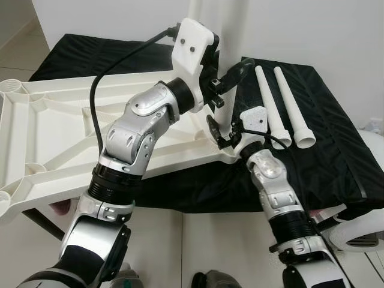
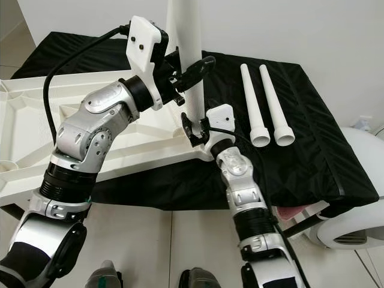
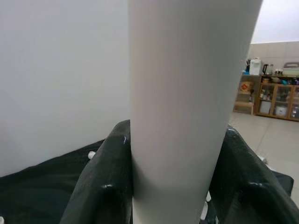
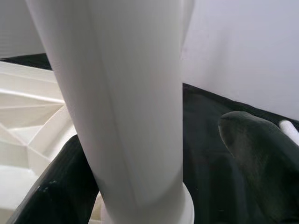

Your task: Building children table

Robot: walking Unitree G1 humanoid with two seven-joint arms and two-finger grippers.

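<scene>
With your right gripper [image 2: 191, 129] loosely bracketing the base and left gripper [image 2: 191, 73] clamped on the upright leg [image 2: 183, 36], press it straight down into the tabletop [image 2: 36, 150] corner socket.

the upright table leg [image 2: 183, 36] is flanked by the left gripper [image 2: 191, 71] above and the right gripper [image 2: 191, 129] at its base; open black cloth [image 2: 312, 126] lies beyond two loose legs [image 2: 264, 105].
</scene>
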